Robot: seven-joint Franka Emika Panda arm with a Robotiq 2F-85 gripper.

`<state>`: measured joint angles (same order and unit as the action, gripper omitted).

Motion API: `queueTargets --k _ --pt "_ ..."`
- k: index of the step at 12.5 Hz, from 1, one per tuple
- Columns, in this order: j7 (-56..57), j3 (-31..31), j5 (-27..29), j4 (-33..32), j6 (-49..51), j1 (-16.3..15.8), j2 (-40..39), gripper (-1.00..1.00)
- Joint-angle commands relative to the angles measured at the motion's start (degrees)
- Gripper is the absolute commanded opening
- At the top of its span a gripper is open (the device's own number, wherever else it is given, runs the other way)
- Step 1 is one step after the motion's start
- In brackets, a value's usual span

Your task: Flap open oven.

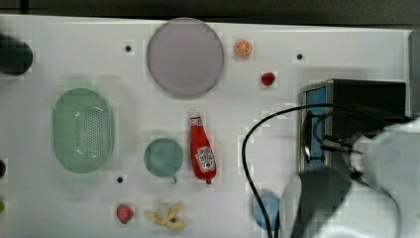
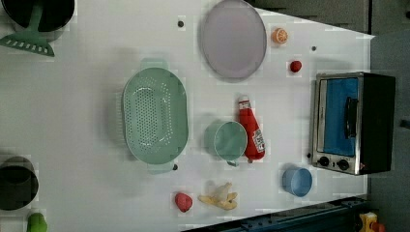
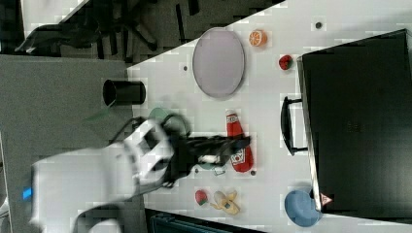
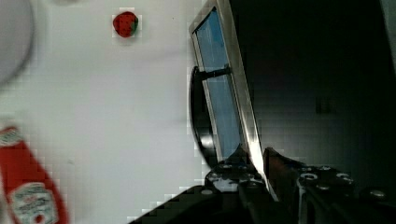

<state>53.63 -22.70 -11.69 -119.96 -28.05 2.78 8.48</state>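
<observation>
Currently lining up on the oven [image 2: 353, 123] door, not opened yet.
Oven sits at the top view's right edge of the table [image 1: 99, 59], door shut and upright, bar handle [image 3: 286, 125] facing the ketchup bottle [image 1: 202, 151]. Gripper [image 4: 254, 170] is just above the door's top edge by the handle, jaws narrow, nothing held. My read: approach step. Next it must hook the handle and pull outward and down.

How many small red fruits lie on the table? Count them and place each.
2. One red fruit lies between the orange slice and the oven; the other lies beside the banana.
</observation>
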Motion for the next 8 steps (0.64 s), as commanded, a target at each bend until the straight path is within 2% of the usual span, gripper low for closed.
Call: queueTargets --k 1,8 --pt "10.0 -1.7 -0.1 -0.7 -3.2 -0.5 -4.8 -0.65" --pt "10.0 -2.5 0.2 -4.7 -13.7 -0.5 -14.6 -0.65"
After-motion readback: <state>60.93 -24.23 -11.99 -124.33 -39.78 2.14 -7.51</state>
